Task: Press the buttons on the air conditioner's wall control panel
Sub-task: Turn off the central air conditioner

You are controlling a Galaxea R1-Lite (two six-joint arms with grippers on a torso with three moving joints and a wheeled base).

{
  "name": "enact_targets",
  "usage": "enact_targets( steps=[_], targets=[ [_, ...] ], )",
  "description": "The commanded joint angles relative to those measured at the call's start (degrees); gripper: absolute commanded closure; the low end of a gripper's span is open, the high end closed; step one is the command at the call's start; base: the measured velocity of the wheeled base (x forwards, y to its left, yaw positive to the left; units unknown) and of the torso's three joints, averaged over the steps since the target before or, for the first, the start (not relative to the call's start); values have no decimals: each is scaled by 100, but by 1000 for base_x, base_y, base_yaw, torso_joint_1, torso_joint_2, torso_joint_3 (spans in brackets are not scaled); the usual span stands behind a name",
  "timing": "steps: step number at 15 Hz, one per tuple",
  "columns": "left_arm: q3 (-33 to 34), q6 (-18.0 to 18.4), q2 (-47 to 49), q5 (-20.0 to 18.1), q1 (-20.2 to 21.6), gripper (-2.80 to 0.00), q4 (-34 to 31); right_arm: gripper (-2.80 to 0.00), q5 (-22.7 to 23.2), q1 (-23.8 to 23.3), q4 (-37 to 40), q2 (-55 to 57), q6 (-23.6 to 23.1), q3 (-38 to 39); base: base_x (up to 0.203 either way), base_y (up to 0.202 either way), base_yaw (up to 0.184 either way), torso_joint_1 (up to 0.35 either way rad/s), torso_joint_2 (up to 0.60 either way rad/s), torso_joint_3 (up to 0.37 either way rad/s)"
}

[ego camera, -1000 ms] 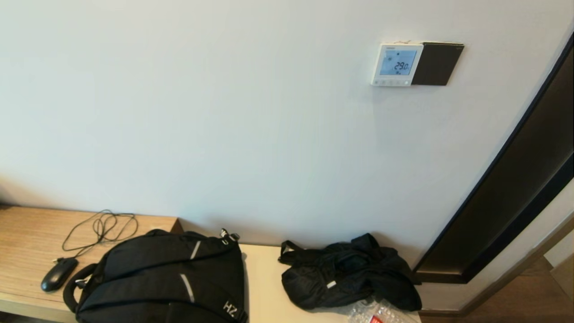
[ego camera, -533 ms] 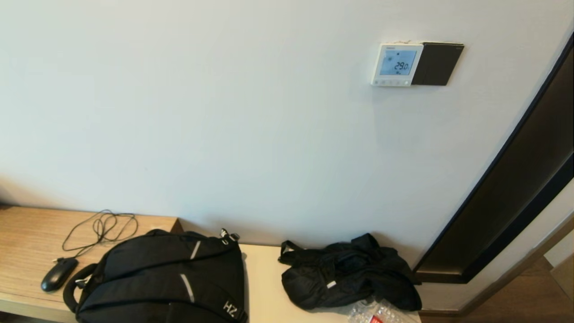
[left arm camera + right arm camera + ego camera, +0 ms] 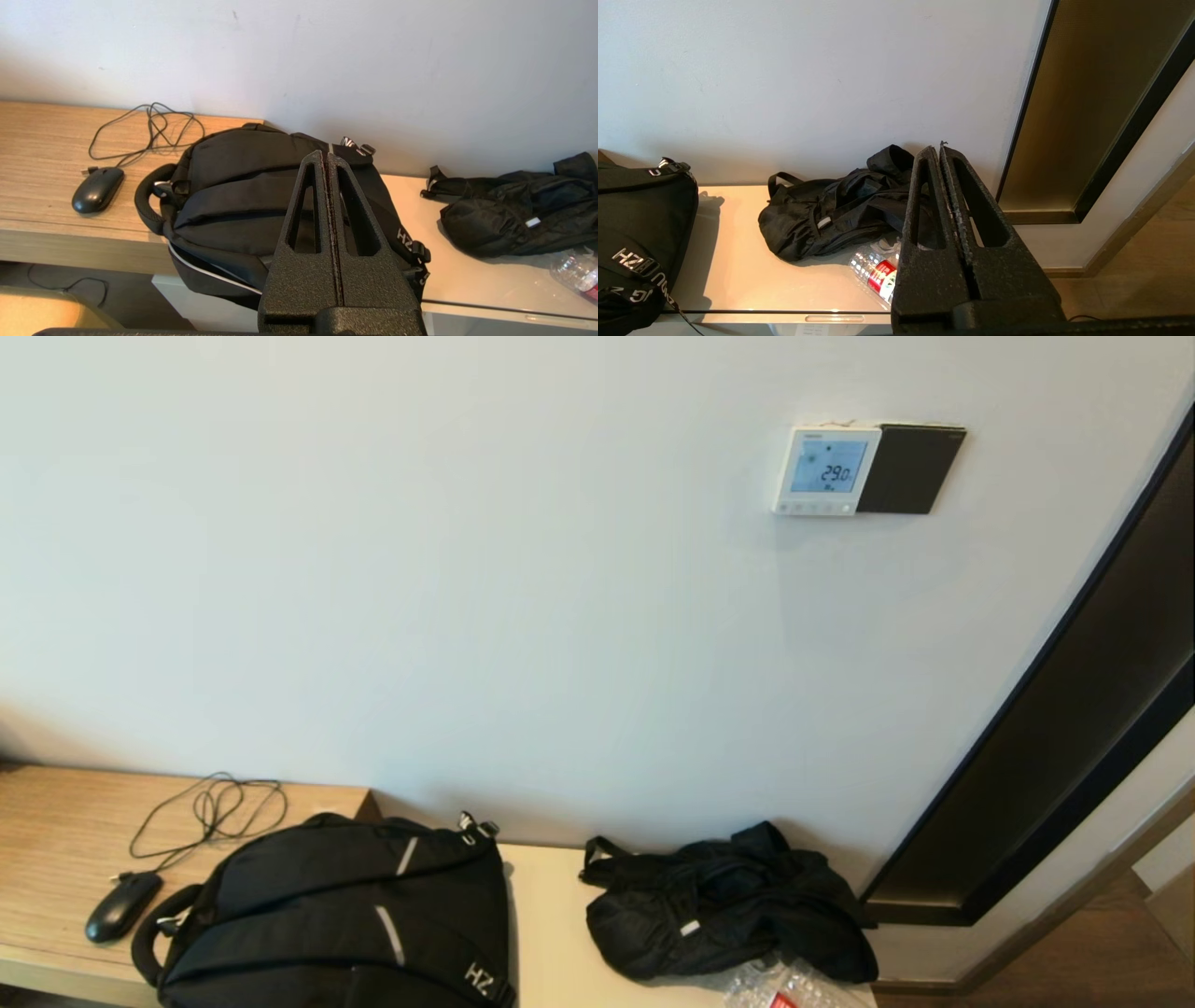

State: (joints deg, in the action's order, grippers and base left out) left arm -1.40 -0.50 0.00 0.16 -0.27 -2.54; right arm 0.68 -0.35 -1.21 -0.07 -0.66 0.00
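Panel: I see the air conditioner's wall control panel [image 3: 826, 470] high on the wall, toward my right in the head view. White square, screen lit pale blue, reading 29.0.
Buttons: the buttons [image 3: 814, 508] sit in a row along the panel's lower edge, under the screen. Nothing touching them.
Neighbour: a dark-brown square panel [image 3: 910, 469] is mounted flush against the white panel's right side.
Left gripper: left gripper [image 3: 325, 156] has its fingers pressed together, holding nothing. I see it only in the left wrist view, hanging in front of the black backpack [image 3: 341, 915], low and well apart from the panel.
Right gripper: right gripper [image 3: 939, 148] also has its fingers closed against each other, nothing between them. I see it only in the right wrist view, low down in front of the crumpled black bag [image 3: 724, 903], well below the panel.
Head view: neither arm shows in it.
Desk: wooden desk [image 3: 56, 831] at left carries a black mouse [image 3: 122, 906] with its cable [image 3: 213, 809] looped behind it. The backpack lies partly on the desk, partly on the pale shelf [image 3: 551, 933].
Shelf: the crumpled black bag lies on it near the wall; a clear plastic bottle [image 3: 873, 270] with a red label lies just beside the bag's front edge.
Right edge: dark door frame [image 3: 1055, 728] runs up the wall, right of both panels.
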Motion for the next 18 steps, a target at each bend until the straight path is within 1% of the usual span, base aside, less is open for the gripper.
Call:
enact_targets(
  steps=[1,18],
  targets=[
    [0,-3,-9,10,0,0,-1,0,3,0,-2,-28,-4,0,0,0,0,0,0,0],
    [0,-4,-9,2,0,0,-1,0,-6,0,6,-28,-13,-9,0,0,0,0,0,0]
  ],
)
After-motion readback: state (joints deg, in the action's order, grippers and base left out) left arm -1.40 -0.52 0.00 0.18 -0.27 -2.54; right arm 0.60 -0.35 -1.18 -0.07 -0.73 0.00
